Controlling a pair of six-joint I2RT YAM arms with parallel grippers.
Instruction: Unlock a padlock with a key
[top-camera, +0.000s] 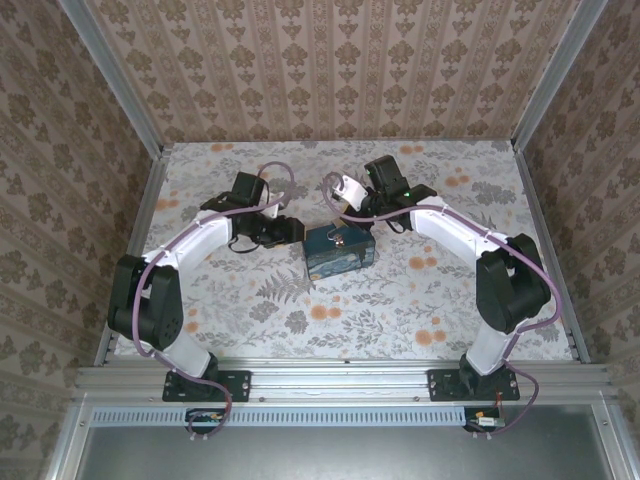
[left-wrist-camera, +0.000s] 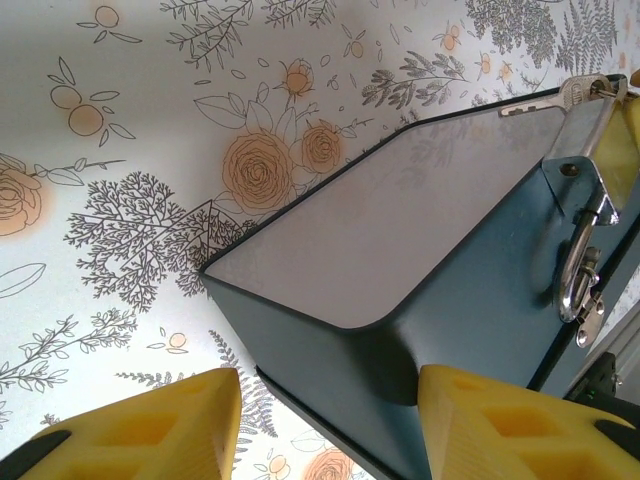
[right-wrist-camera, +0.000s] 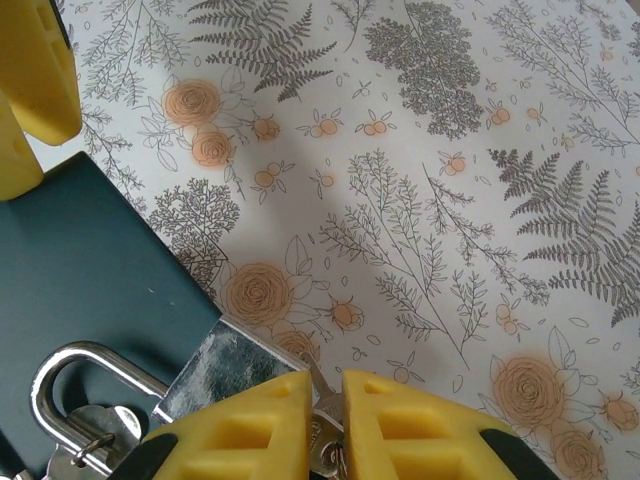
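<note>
The silvery padlock (right-wrist-camera: 232, 362) hangs by its shackle (right-wrist-camera: 60, 385) on the side of the dark blue box (top-camera: 340, 252). My right gripper (right-wrist-camera: 327, 378) is shut on a key (right-wrist-camera: 330, 415), whose blade points into the bottom of the lock body. In the left wrist view the padlock (left-wrist-camera: 578, 128) sits at the far right with the key (left-wrist-camera: 560, 96) at its end. My left gripper (left-wrist-camera: 330, 372) is part open at the box's left end: one finger (left-wrist-camera: 500, 420) presses on its side, the other fingertip (left-wrist-camera: 215, 395) is at its bottom corner.
The box (left-wrist-camera: 400, 220) stands mid-table on a floral cloth (top-camera: 400, 300). A spare key dangles by the held key. Patterned walls enclose the table on three sides, and a metal rail (top-camera: 340, 378) runs along the near edge.
</note>
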